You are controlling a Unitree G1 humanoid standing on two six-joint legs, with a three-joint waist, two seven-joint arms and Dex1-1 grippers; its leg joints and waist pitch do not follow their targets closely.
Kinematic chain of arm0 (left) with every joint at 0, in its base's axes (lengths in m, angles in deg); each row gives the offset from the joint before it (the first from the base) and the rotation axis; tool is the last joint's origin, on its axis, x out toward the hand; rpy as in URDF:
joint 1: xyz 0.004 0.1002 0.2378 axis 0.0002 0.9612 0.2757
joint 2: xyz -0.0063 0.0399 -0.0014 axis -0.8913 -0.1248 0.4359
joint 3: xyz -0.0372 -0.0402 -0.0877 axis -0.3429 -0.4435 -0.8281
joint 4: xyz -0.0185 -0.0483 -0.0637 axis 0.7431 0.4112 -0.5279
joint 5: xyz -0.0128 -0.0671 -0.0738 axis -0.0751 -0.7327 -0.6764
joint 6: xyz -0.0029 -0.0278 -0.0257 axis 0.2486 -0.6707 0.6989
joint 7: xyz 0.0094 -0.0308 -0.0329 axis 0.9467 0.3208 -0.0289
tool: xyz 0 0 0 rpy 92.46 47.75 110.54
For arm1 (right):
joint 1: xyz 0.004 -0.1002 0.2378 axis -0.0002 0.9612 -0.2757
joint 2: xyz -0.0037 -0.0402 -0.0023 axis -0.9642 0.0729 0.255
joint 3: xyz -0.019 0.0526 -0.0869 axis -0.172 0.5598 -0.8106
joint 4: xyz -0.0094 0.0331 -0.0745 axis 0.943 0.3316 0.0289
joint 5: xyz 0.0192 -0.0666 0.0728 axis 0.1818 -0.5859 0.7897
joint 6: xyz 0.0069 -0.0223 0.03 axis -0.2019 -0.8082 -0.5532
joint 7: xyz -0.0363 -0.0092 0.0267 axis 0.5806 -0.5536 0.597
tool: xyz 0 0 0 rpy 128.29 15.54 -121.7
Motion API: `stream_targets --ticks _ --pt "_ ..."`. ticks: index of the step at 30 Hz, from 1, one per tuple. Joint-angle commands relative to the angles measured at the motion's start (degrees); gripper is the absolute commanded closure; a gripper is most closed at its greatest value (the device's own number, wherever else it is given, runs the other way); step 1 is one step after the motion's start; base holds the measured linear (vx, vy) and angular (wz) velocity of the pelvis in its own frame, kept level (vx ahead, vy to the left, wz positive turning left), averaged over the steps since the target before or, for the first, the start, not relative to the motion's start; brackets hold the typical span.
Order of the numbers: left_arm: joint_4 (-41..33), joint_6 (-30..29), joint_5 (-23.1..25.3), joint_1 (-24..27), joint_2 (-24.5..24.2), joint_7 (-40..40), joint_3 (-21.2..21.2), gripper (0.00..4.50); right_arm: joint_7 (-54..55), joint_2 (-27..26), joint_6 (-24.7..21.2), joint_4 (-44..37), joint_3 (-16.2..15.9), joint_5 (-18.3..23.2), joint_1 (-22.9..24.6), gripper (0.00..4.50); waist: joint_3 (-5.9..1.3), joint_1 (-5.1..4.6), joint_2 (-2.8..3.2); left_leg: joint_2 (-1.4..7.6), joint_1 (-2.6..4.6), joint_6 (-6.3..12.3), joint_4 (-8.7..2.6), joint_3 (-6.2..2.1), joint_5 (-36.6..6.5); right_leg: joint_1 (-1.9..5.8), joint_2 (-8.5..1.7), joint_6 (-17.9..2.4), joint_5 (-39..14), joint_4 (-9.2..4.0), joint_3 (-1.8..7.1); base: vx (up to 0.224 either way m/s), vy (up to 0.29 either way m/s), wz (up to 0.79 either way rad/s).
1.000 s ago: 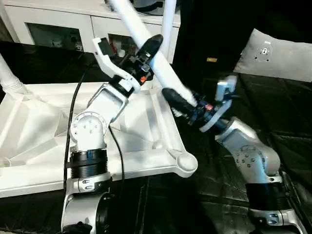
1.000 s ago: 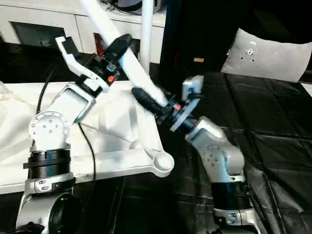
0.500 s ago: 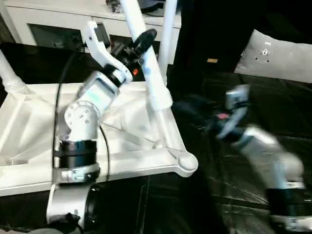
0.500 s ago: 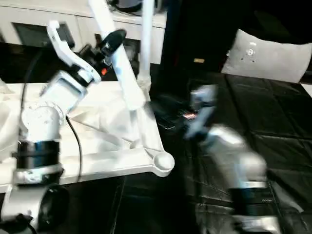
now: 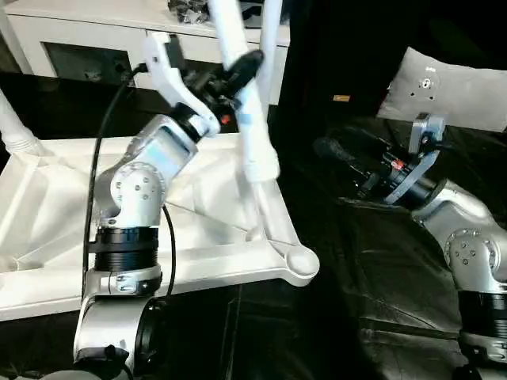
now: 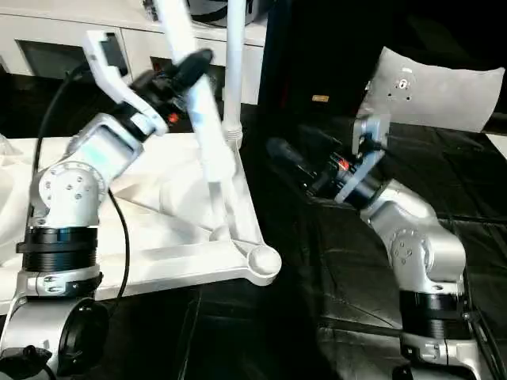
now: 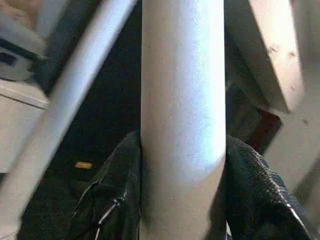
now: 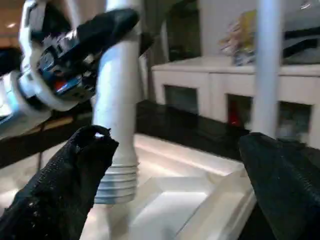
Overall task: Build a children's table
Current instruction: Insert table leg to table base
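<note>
The white table top point(image 5: 47, 198) lies underside up on the floor, its round corner socket point(image 5: 302, 264) nearest me. My left gripper point(image 5: 242, 71) is shut on a long white leg point(image 5: 247, 119), which tilts steeply. The leg's threaded end point(image 8: 117, 183) hangs just above the top's right edge. In the left wrist view black fingers point(image 7: 117, 195) press both sides of the leg point(image 7: 182, 100). My right gripper point(image 6: 283, 154) hovers over the black floor to the right of the leg, open and holding nothing. Another leg point(image 5: 272, 39) stands upright at the far right corner, and one more leg point(image 5: 12, 127) rises at the far left.
A white cabinet point(image 5: 79, 39) with glass doors runs along the back. A grey cushion point(image 5: 451, 87) lies at the back right. Black floor mats point(image 5: 380, 301) cover the ground around the table top and under my right arm.
My right gripper has opened, left the leg's lower end and drawn back to the right. My left gripper has swung the leg more upright, its threaded end now over the top's right edge.
</note>
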Motion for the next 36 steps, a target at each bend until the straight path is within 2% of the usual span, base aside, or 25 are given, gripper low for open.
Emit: stream_targets --ticks 1,2,4,5,7,8,9,11,12,17,18,20,23,24,25,26,29,32,36 --pt "-2.3 0.2 -0.1 0.0 -0.2 -3.1 2.2 2.63 -2.1 1.2 -1.0 -0.3 -1.2 0.8 -1.3 0.0 -4.53 0.29 0.92 2.62 -0.2 1.96 -3.86 -0.56 -1.3 4.48 -4.79 -9.4 -7.9 -4.03 2.94 0.0 0.0 0.0" --pt "-3.2 -0.3 -0.6 0.4 -0.3 -4.8 3.0 2.63 -3.7 1.8 -1.6 -0.2 -2.2 0.9 -1.7 0.0 -4.53 0.15 0.39 2.66 -0.19 2.03 -3.82 -0.47 -1.4 4.46 -4.83 -9.8 -7.8 -4.1 2.95 0.0 0.0 0.0" --pt "-4.3 -0.8 -1.0 1.0 -0.5 -6.6 4.0 2.63 -5.5 2.1 -2.4 0.0 -3.0 1.3 -2.0 0.0 -4.45 0.3 0.69 2.69 -0.27 2.07 -3.82 -0.45 -1.6 4.48 -4.99 -10.2 -8.1 -4.04 3.02 0.0 0.0 0.0" --pt "-4.7 -1.1 -1.2 1.2 -0.6 -7.3 4.4 2.63 -6.2 2.1 -2.7 0.1 -3.2 1.6 -2.2 0.0 -4.49 0.33 0.31 2.72 -0.32 2.23 -3.81 -0.43 -1.4 4.59 -5.06 -10.4 -8.2 -3.9 3.06 0.0 0.0 0.0" --pt "-6.2 -1.6 -1.1 2.1 -1.4 -9.3 6.1 2.63 -7.3 1.8 -2.7 0.8 -4.2 1.0 -2.9 0.0 -4.42 0.25 0.47 2.76 -0.34 2.3 -3.84 -0.46 -1.5 4.49 -5.08 -10.5 -8.7 -3.99 3.04 0.0 0.0 0.0" --pt "-6.7 -1.7 -1.0 2.4 -1.6 -9.9 6.6 2.63 -7.7 1.7 -2.6 1.0 -4.6 0.6 -3.2 0.0 -4.4 0.16 -0.05 2.78 -0.35 2.32 -3.88 -0.44 -1.5 4.44 -5.08 -10.3 -9.6 -3.89 2.99 0.0 0.0 0.0" --pt "-7.2 -1.9 -0.8 2.6 -1.8 -10.1 7.0 2.63 -7.9 1.4 -2.5 1.1 -5.0 0.4 -3.5 0.0 -4.31 0.16 0.25 2.76 -0.25 2.14 -3.87 -0.35 -1.8 4.24 -5.09 -9.9 -10.8 -4.15 3.04 0.0 0.0 0.0" --pt "-7.7 -2.1 -0.6 3.0 -1.9 -11.0 7.6 2.63 -8.2 1.1 -2.6 1.1 -5.4 0.7 -4.1 0.0 -4.28 0.09 0.24 2.72 -0.27 1.78 -3.92 -0.37 -2.4 4.28 -5.03 -9.3 -12.2 -4.27 3.02 0.0 0.0 0.0" --pt "-8.2 -2.2 -0.7 3.4 -2.1 -11.9 7.8 2.64 -8.3 0.9 -2.6 1.2 -5.6 0.8 -4.3 0.0 -4.24 0.1 -0.06 2.71 -0.24 1.71 -3.93 -0.3 -2.6 4.22 -5.01 -8.8 -12.9 -4.41 3.03 0.0 0.0 0.0" --pt "-9.8 -2.2 -0.6 4.5 -2.7 -14.2 9.1 2.64 -10.2 0.5 -2.6 2.0 -7.0 0.6 -5.0 0.0 -4.36 0.18 0.42 2.75 -0.26 1.42 -3.94 -0.38 -1.9 4.14 -5.01 -9.0 -11.5 -4.15 3.06 0.0 0.0 0.0" --pt "-9.9 -2.4 -0.9 4.6 -2.7 -14.4 9.1 2.64 -10.6 0.5 -2.8 1.9 -7.1 0.8 -5.0 0.0 -4.33 0.15 0.36 2.73 -0.27 1.47 -3.95 -0.36 -2.0 4.15 -4.97 -9.0 -11.5 -4.23 3.04 0.0 0.0 0.0" --pt "-10.9 -3.5 -3.8 5.2 -2.4 -16.8 8.7 2.64 -12.7 0.3 -4.0 1.7 -7.0 2.8 -4.6 0.0 -4.37 0.26 0.29 2.72 -0.31 1.53 -3.93 -0.38 -1.7 4.29 -5.03 -9.1 -10.8 -4.1 3.06 0.0 0.0 0.0" --pt "-12.2 -4.7 -7.2 6.1 -2.2 -20.5 8.3 2.64 -15.5 0.2 -5.7 1.2 -7.2 5.0 -4.2 0.0 -4.36 0.31 0.58 2.78 -0.31 1.85 -3.96 -0.39 -2.0 4.3 -5.06 -10.3 -10.4 -4.11 3.06 0.0 0.0 0.0" --pt "-12.6 -5.1 -8.0 6.5 -2.3 -22.0 8.4 2.64 -16.6 0.5 -6.2 1.0 -7.5 5.5 -4.1 0.27 -4.36 0.29 0.54 2.84 -0.32 1.82 -3.96 -0.37 -2.1 4.23 -4.99 -10.8 -9.8 -4.01 3.02 0.0 0.0 0.0" --pt "-12.9 -5.6 -8.6 6.9 -2.7 -23.4 8.7 2.64 -18.3 0.9 -7.2 0.5 -8.4 6.1 -3.9 0.34 -4.33 0.27 0.77 2.82 -0.28 1.84 -3.97 -0.38 -2.4 4.19 -4.91 -10.8 -9.8 -4.02 3.01 0.0 0.0 0.0" --pt "-12.8 -5.9 -8.5 6.9 -3.0 -24.5 9.2 2.64 -19.7 1.4 -8.1 0.0 -9.2 6.4 -3.7 0.37 -4.23 0.18 0.66 2.82 -0.23 1.89 -4.03 -0.36 -3.1 4.2 -4.91 -10.5 -10.6 -4.26 3.03 0.0 0.0 0.0" --pt "-12.0 -5.8 -7.2 6.7 -4.0 -27.0 11.0 2.64 -21.8 2.4 -9.4 -0.6 -10.8 6.6 -3.7 0.72 -4.11 0.27 0.83 2.79 -0.14 1.53 -4.17 -0.48 -4.0 4.25 -4.95 -9.1 -13.7 -4.6 3.04 0.0 0.0 0.0" --pt "-11.5 -5.7 -7.1 6.4 -4.0 -27.2 11.1 2.64 -22.5 2.5 -10.0 -0.7 -10.8 7.0 -3.7 0.92 -4.07 0.28 1.1 2.87 0.01 0.69 -4.24 -0.52 -5.0 4.15 -5.02 -8.6 -15.8 -4.83 3.02 0.0 0.0 0.0" --pt "-11.3 -5.7 -7.1 6.4 -4.0 -27.4 11.0 2.64 -23.2 2.8 -10.6 -1.0 -10.8 7.3 -3.5 1.28 -4.1 0.23 0.99 2.83 0.06 0.13 -4.29 -0.58 -5.4 4.27 -4.98 -8.6 -15.9 -4.8 3.04 0.0 0.0 0.0"
